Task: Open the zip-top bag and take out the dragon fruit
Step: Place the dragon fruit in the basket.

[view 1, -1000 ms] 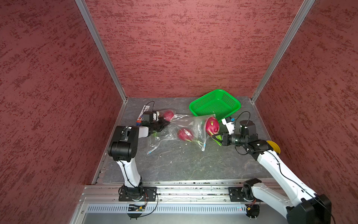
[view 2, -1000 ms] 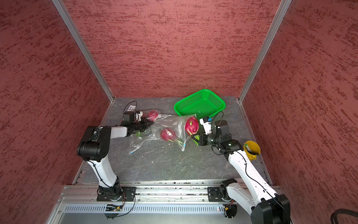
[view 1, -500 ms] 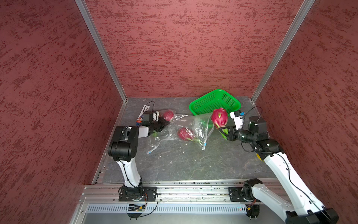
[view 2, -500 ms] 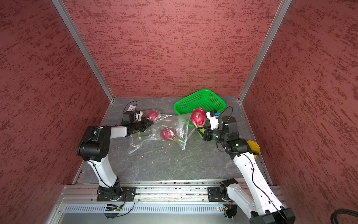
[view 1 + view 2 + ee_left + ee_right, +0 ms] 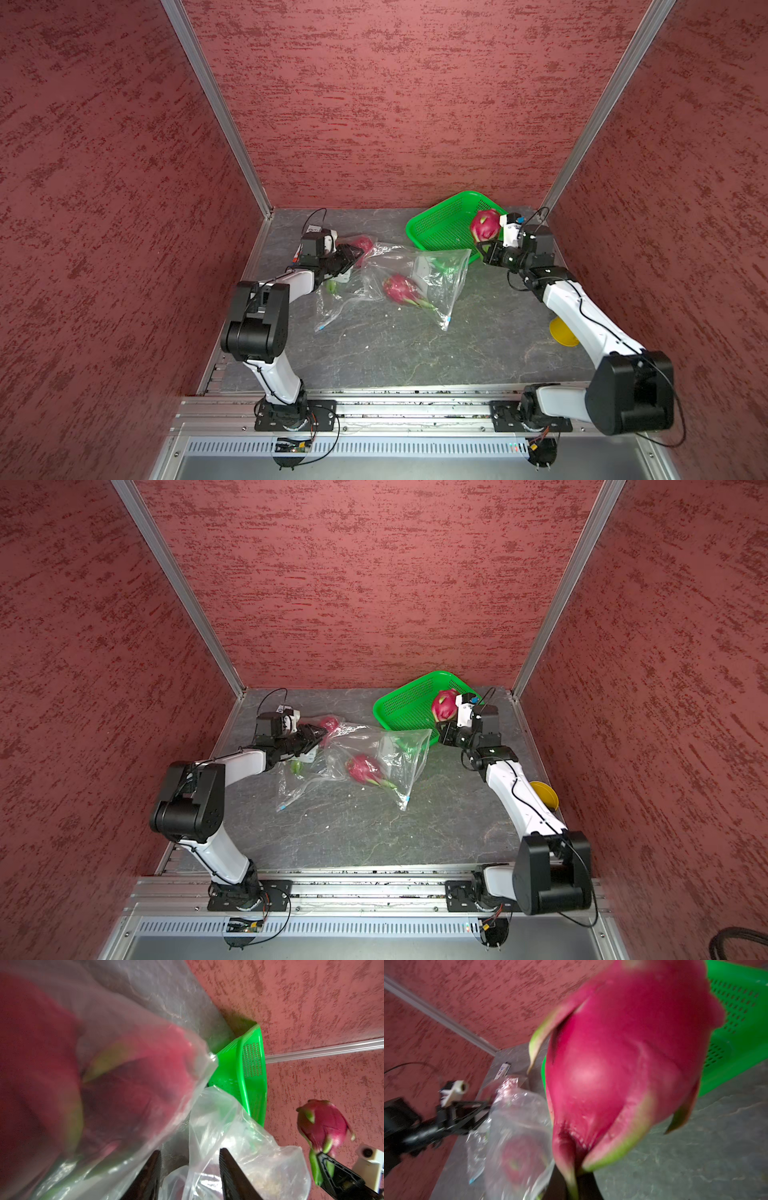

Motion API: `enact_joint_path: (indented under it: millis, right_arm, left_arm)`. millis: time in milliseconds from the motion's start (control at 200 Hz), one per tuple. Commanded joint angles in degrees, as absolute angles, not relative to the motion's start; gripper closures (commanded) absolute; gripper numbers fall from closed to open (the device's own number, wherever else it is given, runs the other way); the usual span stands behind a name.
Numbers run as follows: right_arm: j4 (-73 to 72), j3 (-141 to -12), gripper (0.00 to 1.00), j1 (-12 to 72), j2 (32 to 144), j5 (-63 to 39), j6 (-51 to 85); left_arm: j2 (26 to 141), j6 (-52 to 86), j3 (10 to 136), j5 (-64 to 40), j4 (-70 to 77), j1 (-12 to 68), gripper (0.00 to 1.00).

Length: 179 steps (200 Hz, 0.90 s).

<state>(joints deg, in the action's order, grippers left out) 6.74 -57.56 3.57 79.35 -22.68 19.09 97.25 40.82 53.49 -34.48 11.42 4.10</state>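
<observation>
The clear zip-top bag [image 5: 419, 266] [image 5: 376, 746] lies open and crumpled on the grey table. One dragon fruit [image 5: 401, 289] [image 5: 363, 769] lies inside it. Two more dragon fruits sit behind bag film beside my left gripper [image 5: 353, 254] [image 5: 190, 1150]. That gripper is open, with loose film running between its fingers. My right gripper [image 5: 487, 249] [image 5: 577, 1180] is shut on the leafy base of a fourth dragon fruit [image 5: 485, 224] [image 5: 444, 704] [image 5: 623, 1064]. It holds this fruit in the air over the near right edge of the green basket.
The green mesh basket [image 5: 440, 226] [image 5: 399, 712] [image 5: 255, 1076] stands at the back right against the wall. A yellow round object [image 5: 561, 332] [image 5: 545, 793] lies by the right wall under my right arm. Red walls close in three sides.
My right gripper lifted its dragon fruit from the bag's mouth and carried it back and right to the basket's edge. The left gripper's jaws have opened off the bag film.
</observation>
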Motion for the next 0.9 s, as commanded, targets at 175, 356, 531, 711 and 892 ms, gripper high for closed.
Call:
enact_joint_path:
  millis: [175,356,531,711,892]
  right_arm:
    - [-5.51,-70.92,0.97,2.9,99.85,-20.26,18.64]
    - [-7.84,-76.71,0.97,2.85,109.94,-17.99,18.88]
    - [-7.79,-83.44,0.95,2.76,118.92,-16.76,20.09]
    - [-8.39,-89.04,0.93,2.56,125.87,-16.14,22.1]
    - [-8.43,-92.87,0.83,2.35,129.91,-15.6,24.71]
  left_arm:
    - [89.52,38.83,49.64,-25.44,8.9,2.78,0.0]
    - [85.67,43.56,44.51,-23.43,12.72,0.69,0.0]
    - [84.02,43.79,42.54,-28.42,13.84,1.02,0.0]
    - [82.24,43.18,39.05,-30.12,12.7,2.38,0.0]
    - [80.28,42.13,36.2,-28.76,10.94,5.22,0.0]
